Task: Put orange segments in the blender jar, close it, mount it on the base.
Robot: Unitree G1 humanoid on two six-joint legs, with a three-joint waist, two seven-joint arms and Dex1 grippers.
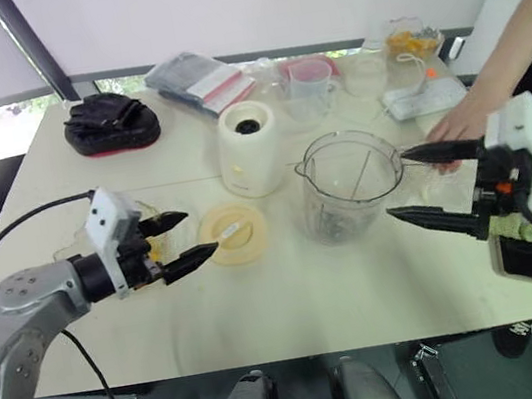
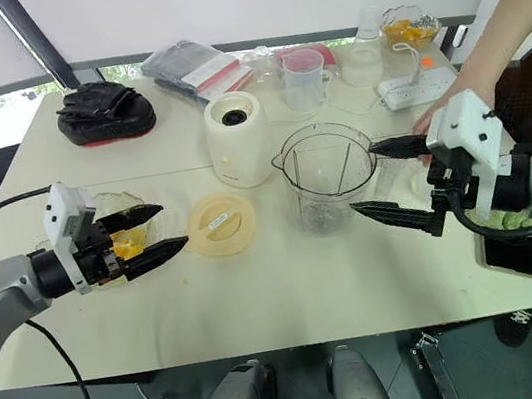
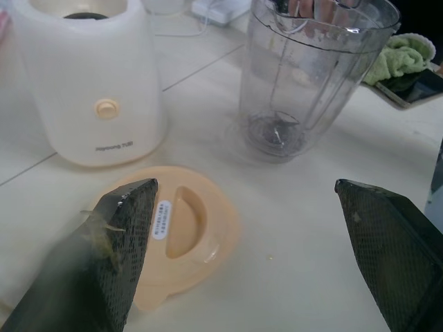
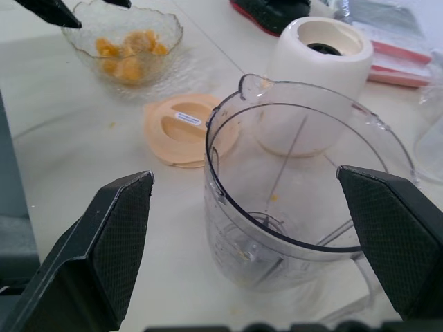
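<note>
One blender jar point(image 1: 350, 186), one white base point(image 1: 249, 149), one pale lid point(image 1: 233, 233) and one measuring cup point(image 2: 304, 77) stand on the single worktop point(image 1: 292, 297). Two glass bowls hold orange segments point(image 4: 128, 69), too heaped to count: a near bowl point(image 4: 173, 28) and a far bowl point(image 2: 409, 30). One black mitt point(image 1: 110, 123), one power strip point(image 2: 417, 86), one person's hand point(image 1: 456, 119), and two grippers: left gripper point(image 2: 174, 224), right gripper point(image 2: 362, 178).

Head stereo pair looking down over the table point(image 1: 292, 297), wrist cameras low and close, both catching blender jar point(image 4: 304, 200), lid point(image 3: 197, 232).
</note>
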